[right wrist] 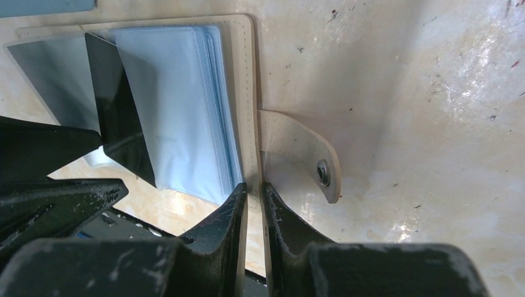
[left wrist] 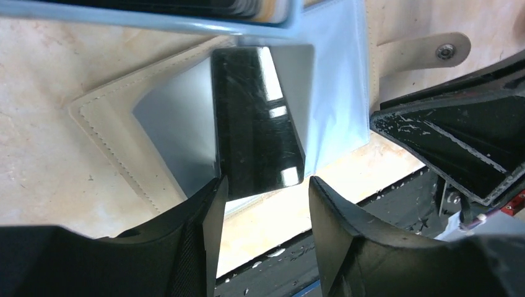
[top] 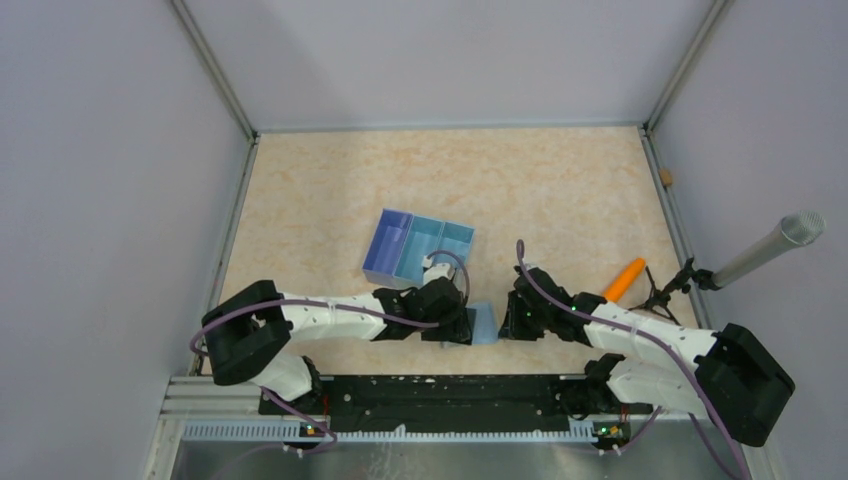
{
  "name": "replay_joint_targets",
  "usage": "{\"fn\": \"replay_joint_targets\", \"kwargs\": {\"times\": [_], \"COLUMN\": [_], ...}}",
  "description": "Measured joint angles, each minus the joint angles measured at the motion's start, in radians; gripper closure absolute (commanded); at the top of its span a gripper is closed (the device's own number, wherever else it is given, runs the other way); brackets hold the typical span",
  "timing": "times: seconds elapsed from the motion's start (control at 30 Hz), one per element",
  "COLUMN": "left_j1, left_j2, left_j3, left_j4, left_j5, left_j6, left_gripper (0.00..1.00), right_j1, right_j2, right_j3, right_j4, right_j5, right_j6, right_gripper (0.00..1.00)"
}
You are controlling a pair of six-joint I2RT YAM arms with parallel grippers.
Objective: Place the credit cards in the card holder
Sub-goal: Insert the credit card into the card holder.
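Note:
The beige card holder (left wrist: 111, 133) lies open on the table near its front edge, between both grippers; it also shows in the top view (top: 484, 322). It holds a stack of thin light-blue leaves (right wrist: 179, 105); I cannot tell cards from sleeves. A glossy black card (left wrist: 257, 117) sticks out of them at an angle. My left gripper (left wrist: 263, 204) is open, and the black card's near end lies just beyond its fingertips, untouched. My right gripper (right wrist: 255, 189) is shut on the holder's beige right edge (right wrist: 251, 93), beside its snap strap (right wrist: 309, 154).
The blue three-compartment tray (top: 418, 250) stands just behind the left gripper (top: 462, 325); its rim (left wrist: 155, 21) crosses the top of the left wrist view. An orange object (top: 625, 280) and a microphone on a small tripod (top: 770, 245) stand at the right. The black base rail (top: 430, 390) runs along the front.

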State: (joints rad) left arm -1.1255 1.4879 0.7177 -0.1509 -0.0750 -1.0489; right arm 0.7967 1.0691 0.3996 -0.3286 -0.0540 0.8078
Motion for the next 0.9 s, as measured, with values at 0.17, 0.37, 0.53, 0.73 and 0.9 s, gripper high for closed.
{"fn": "replay_joint_targets", "kwargs": {"times": [0.17, 0.37, 0.53, 0.73, 0.9], "left_j1": [-0.037, -0.079, -0.13, -0.176, -0.187], "left_j2": [0.0, 0.003, 0.021, 0.027, 0.037], "left_j3": [0.042, 0.087, 0.121, 0.122, 0.122], "left_j4": [-0.038, -0.1, -0.144, -0.166, -0.167], "left_j5": [-0.042, -0.103, -0.172, -0.248, -0.295], "left_j6": [0.085, 0.163, 0.191, 0.237, 0.268], "left_gripper": [0.4, 0.37, 0.29, 0.25, 0.27], "right_j1": [0.0, 0.0, 0.0, 0.001, 0.001], "right_j2": [0.0, 0.002, 0.006, 0.006, 0.006], "right_j3": [0.0, 0.0, -0.001, -0.001, -0.002], "right_j4": [0.001, 0.006, 0.015, 0.016, 0.019], "right_j5": [0.0, -0.001, -0.002, -0.003, -0.003], "right_j6": [0.0, 0.0, 0.0, 0.001, 0.001], "right_gripper": [0.86, 0.86, 0.85, 0.85, 0.85]}}
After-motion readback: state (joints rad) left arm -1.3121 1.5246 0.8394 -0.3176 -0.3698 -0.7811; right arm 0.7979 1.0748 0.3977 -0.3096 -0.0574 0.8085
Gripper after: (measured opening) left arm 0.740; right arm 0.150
